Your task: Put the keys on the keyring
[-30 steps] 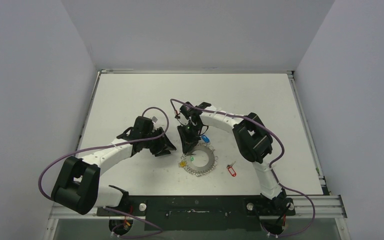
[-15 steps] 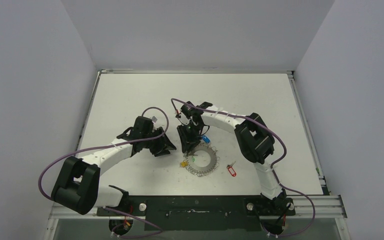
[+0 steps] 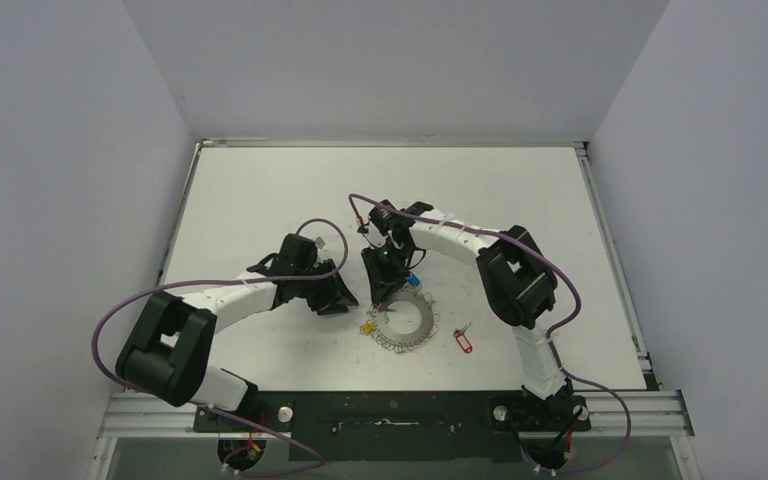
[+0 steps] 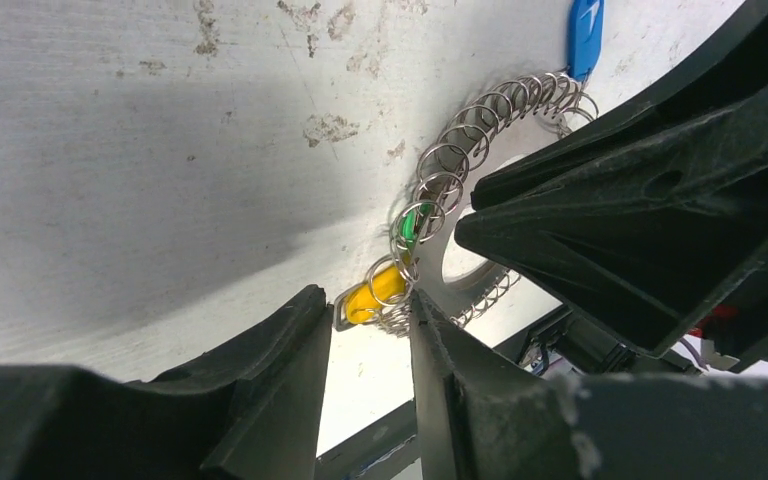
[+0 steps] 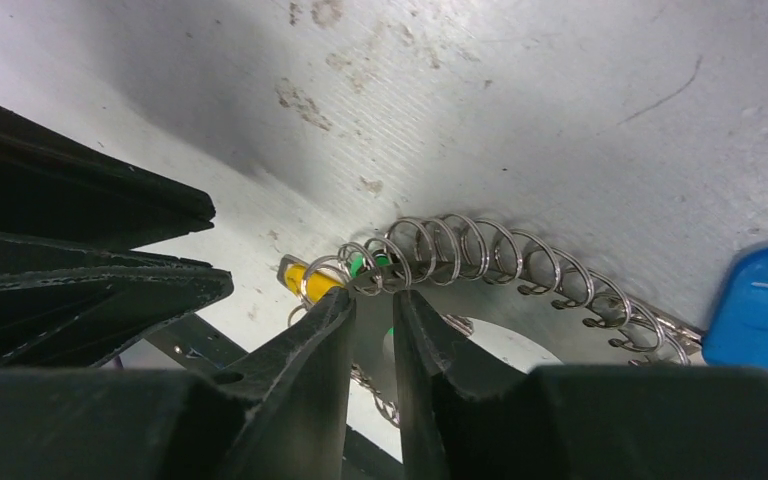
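Keyring: flat on table, near centre; green tag and yellow tag sit at its left loops.
Blue-tagged key: just beside the ring's far edge.
Red-tagged key: right of the ring, apart from it.
Left gripper: fingers slightly apart, empty, by the yellow tag.
Right gripper: fingers nearly together over the left loops; cannot tell whether they pinch a loop.

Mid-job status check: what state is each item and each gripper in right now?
keyring, flat on the table.
blue-tagged key, lying at the keyring's rim; attachment unclear.
red-tagged key, loose on the table, apart from the keyring.
green tag, on a loop.
yellow tag, on a loop at the rim.
left gripper, slightly open, empty, beside the yellow tag.
right gripper, nearly closed over the loops; grip unclear.
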`<state>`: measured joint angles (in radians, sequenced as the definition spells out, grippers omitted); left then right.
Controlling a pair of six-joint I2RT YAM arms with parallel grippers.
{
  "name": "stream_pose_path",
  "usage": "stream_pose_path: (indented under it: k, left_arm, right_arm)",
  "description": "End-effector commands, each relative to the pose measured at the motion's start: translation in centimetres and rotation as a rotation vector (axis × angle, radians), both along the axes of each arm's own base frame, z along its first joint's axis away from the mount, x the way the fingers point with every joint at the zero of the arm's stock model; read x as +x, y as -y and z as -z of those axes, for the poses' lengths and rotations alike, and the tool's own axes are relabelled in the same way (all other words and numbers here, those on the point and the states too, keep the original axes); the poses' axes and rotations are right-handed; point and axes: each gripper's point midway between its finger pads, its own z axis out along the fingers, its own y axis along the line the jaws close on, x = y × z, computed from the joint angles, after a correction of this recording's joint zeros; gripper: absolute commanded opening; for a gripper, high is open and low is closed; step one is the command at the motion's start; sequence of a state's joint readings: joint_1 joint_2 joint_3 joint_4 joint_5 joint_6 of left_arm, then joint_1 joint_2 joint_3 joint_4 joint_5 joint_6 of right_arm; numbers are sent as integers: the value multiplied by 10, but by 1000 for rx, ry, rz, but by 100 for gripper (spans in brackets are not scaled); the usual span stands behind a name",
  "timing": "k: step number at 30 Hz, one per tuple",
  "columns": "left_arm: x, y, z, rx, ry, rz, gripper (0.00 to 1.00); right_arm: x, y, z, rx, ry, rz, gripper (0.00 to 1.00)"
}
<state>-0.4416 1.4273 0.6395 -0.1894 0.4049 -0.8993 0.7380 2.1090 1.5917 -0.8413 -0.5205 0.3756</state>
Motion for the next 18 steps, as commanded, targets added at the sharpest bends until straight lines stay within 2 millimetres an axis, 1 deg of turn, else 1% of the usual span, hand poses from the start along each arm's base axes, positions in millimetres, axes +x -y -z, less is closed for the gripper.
stream_pose_path:
  k: [1,8,15,18]
  left_arm:
    - [21,18,-20,-52,88,45,33]
    - [22,23,-17,-56,81,54,33]
    - [25,25,-15,-65,100,60,30]
    - [29,27,-13,-68,123,75,28]
  right_arm:
    - [3,0,-12,32,30,3,25]
    - [-1,-4,-7,50,2,3,25]
    - [-4,-13,-17,111,-22,3,12]
    - [-3,-12,-25,122,-7,8,11]
